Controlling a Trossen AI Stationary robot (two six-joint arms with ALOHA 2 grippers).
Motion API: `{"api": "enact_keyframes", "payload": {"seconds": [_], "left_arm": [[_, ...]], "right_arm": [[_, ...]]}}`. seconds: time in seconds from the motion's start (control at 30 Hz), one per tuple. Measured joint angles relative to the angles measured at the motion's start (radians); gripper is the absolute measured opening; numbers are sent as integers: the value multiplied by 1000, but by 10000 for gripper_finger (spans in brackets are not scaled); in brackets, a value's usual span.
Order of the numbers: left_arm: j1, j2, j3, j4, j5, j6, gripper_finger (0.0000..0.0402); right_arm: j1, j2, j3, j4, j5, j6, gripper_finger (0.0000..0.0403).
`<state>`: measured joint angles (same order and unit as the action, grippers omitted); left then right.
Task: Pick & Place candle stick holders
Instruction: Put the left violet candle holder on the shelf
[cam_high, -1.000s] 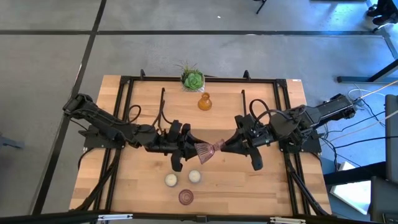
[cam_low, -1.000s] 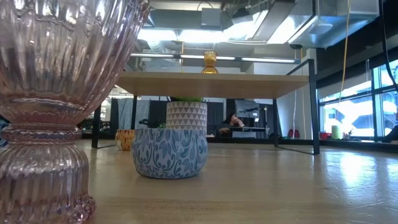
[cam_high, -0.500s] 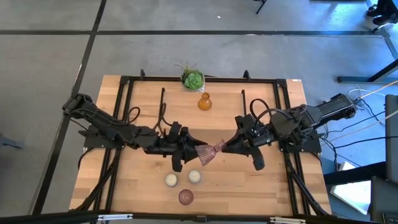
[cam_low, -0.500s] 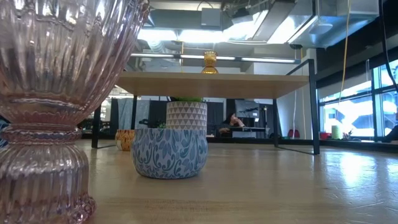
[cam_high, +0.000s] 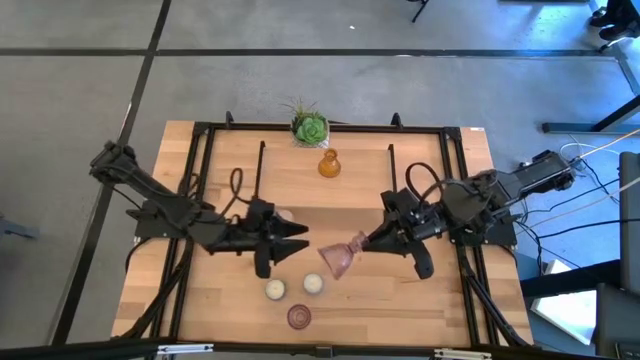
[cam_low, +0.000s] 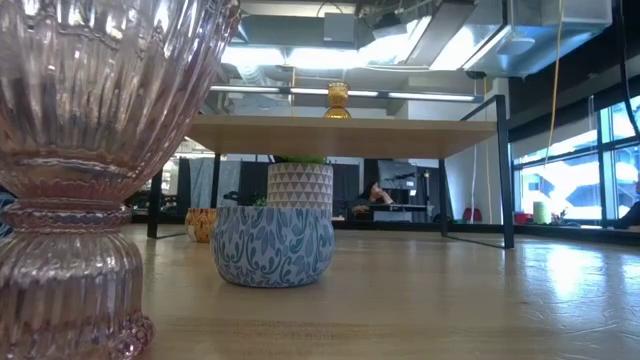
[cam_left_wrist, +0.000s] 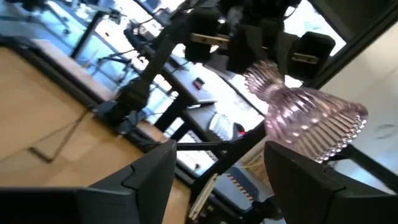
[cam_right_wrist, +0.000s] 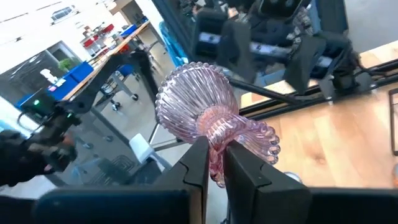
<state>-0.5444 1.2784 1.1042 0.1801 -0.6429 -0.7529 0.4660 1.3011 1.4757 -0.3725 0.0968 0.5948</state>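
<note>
My right gripper is shut on a pinkish-purple fluted glass candle stick holder above the table's middle. The holder's wide end points toward my left gripper, which stands open a short way to its left; the holder lies beyond its spread fingers. An amber holder stands on its base at the far middle. Two low cream-white holders and another pink one rest near the front edge. My right gripper pinches the holder's narrow ribbed end between its two fingers. The fingers come nearly level from the table's right. The holder is lifted clear of the table and tilted, its wide fluted end away from the fingers, toward the left and front.
A green spiky potted plant stands at the far edge behind the amber holder. Black frame rails run along the table's sides. In the low view the near pink holder fills the left; a blue patterned pot sits behind it.
My left gripper has opened, let go of the pink holder's wide end and drawn back toward the table's left edge. The holder stays in my right gripper; its wide end has swung toward the near edge.
</note>
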Motion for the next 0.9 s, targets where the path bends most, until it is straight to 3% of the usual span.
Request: {"api": "enact_keyframes", "payload": {"seconds": [0.23,0.5,0.63,0.9], "left_arm": [[-109,-71,0,-112,-181,-4,239],[-196,-94,0,-193,-346,-34,239],[-209,-94,0,-246,-368,-83,239],[-205,-105,0,-386,-329,-181,239]], "right_arm": [[-6,-27,1,-59,89,1,38],[-70,-79,19,-386,306,45,38],[-149,-58,86,-606,356,55,34],[-352,108,285,-872,312,-25,32]]}}
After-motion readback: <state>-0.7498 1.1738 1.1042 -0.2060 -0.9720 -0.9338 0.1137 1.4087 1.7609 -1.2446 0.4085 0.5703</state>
